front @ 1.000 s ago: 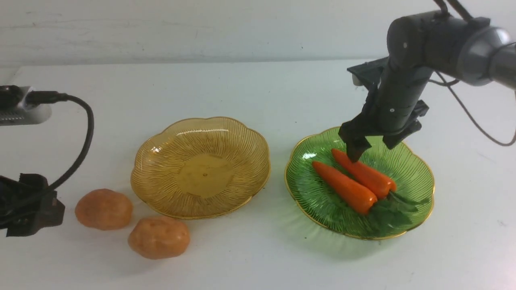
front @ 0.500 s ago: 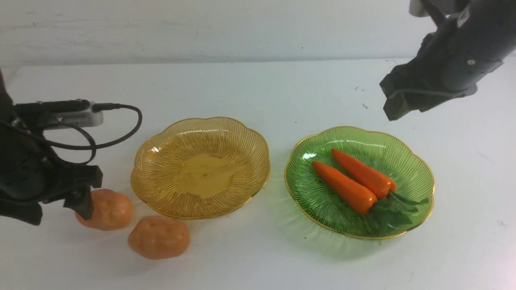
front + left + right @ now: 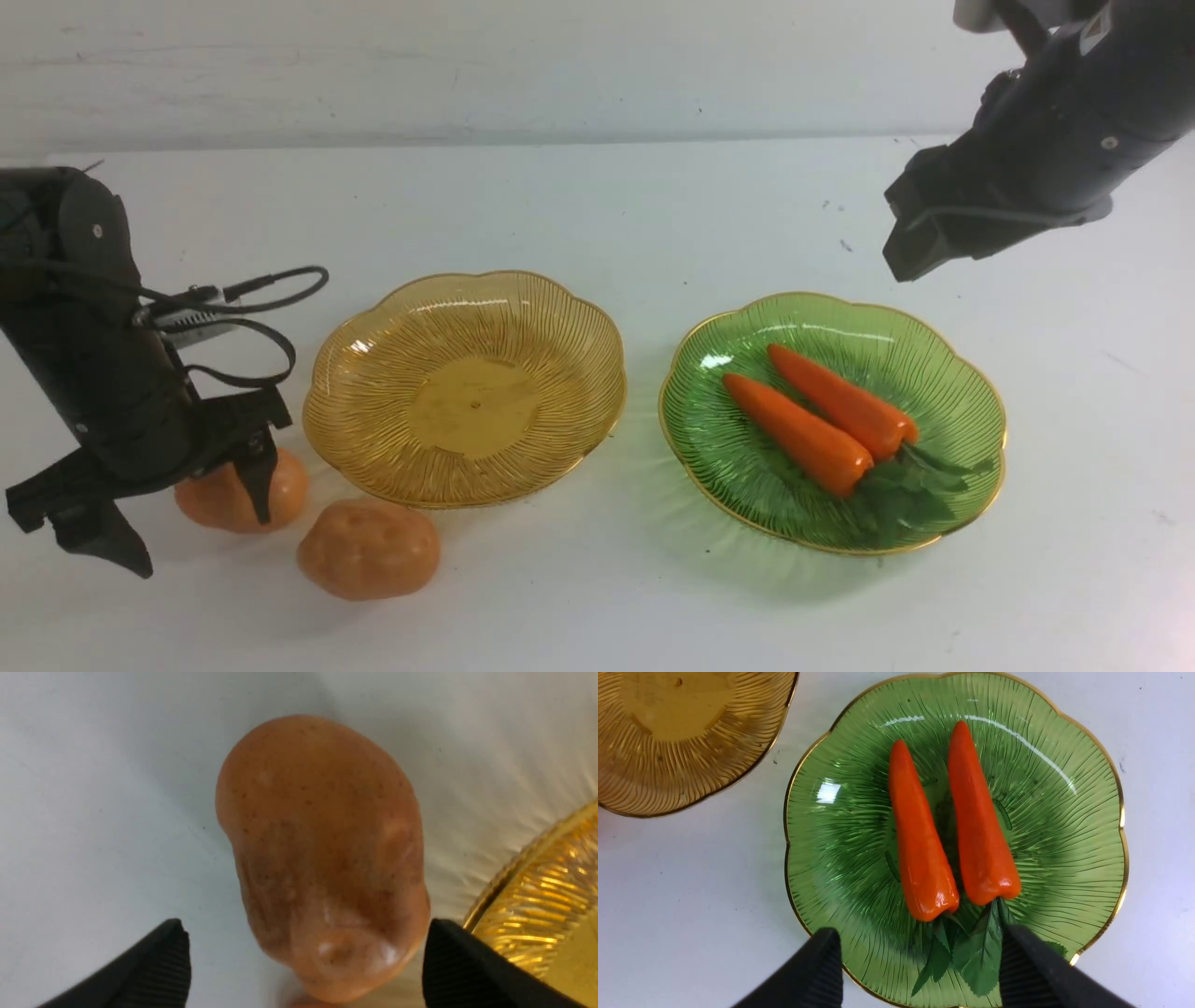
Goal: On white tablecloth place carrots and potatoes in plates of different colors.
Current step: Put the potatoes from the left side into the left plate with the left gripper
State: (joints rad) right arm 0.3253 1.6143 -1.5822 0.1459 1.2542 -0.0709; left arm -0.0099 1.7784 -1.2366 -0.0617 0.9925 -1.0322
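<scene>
Left fingers (image 3: 98, 537): spread wide, pinching nothing. They're at the left potato (image 3: 288, 490), one finger crossing in front of part of it in my front view. My left wrist view has that potato (image 3: 322, 840) big between the two fingertips, surface dimpled and lumpy; can't tell if either one touches it.

Right fingers (image 3: 915, 250): spread too, nothing pinched, up beyond the far right part of the green plate. In the right wrist view both tips show with a gap between, leafy tops (image 3: 980, 956) seen between them, and I read them as above the plate, not in it.

Both carrots are in the green plate (image 3: 709, 467). Near carrot (image 3: 794, 429) and far carrot (image 3: 845, 397) lie side by side, roughly parallel, narrow ends toward the far left, dark green leaves toward the near right edge.

Amber plate (image 3: 476, 406) sits left of the green one, apart from it, gold scalloped edge, bare inside. Neither potato is in it: left one is by its left side, right potato (image 3: 369, 549) is near its front edge, on the white tablecloth (image 3: 597, 607). Can't tell whether that second one touches the rim. Black cable (image 3: 243, 381) loops off the left arm (image 3: 112, 373), beside the amber plate.
</scene>
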